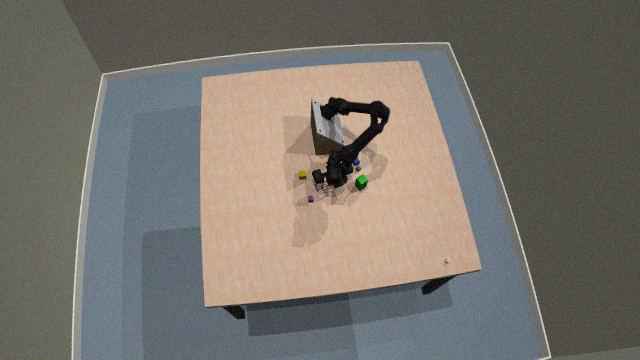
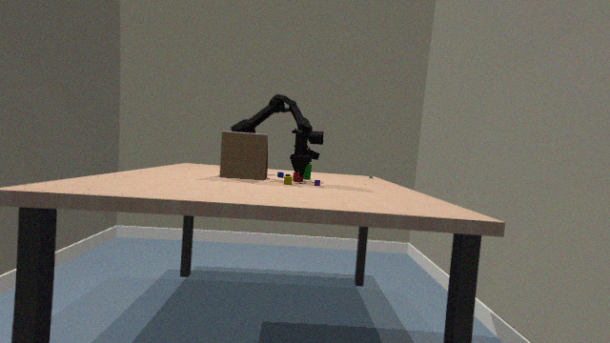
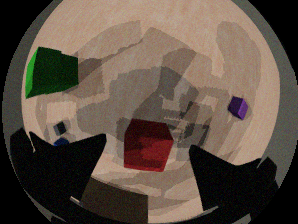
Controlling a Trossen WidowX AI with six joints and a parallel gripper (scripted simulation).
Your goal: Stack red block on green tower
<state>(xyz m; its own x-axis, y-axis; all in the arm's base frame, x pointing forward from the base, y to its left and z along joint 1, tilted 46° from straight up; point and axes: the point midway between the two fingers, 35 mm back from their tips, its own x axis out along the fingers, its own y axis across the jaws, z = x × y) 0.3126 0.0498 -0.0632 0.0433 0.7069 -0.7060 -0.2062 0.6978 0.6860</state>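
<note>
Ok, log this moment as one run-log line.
phase: pre-grasp | gripper: open, empty, low over red block | red block: on table, between fingers, ungrasped | green tower: upright, apart
</note>
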